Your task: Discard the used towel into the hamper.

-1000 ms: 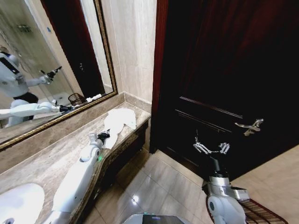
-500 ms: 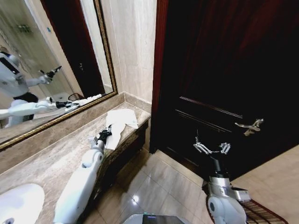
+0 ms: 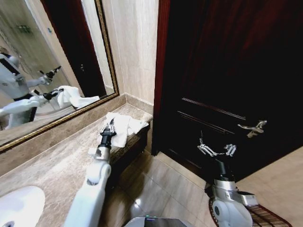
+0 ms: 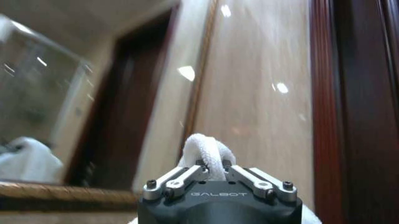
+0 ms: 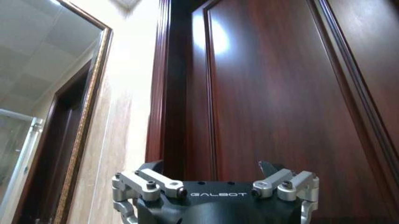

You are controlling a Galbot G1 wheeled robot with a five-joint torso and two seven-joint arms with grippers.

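- The towel (image 3: 124, 128) lies bunched at the far right end of the marble worktop (image 3: 52, 163), by the corner where the wall meets the dark door (image 3: 227, 71). One fold of it is pinched in my left gripper (image 3: 108, 128).
- The hamper (image 3: 265, 216) is my target. I see its reddish wire rim low at the near right, on the floor behind my right arm, well apart from the towel.
- The carry is therefore a long one, from the far left of the scene to the near right. I judge the step goes best if I lift high enough to bring the hanging cloth clear of the worktop edge before I swing across.
- My left gripper is closed on the towel; in the left wrist view a white fold (image 4: 203, 151) stands up between the fingers. Most of the cloth is outside the pinch, so I should move smoothly, or the weight may drag the fold free.
- My right gripper (image 3: 216, 149) hovers empty before the door with its fingers spread wide. It stands near the hamper, so the towel's path should pass around it and not brush it.
- The door handle (image 3: 253, 127) sticks out on the right; trailing cloth could snag there.
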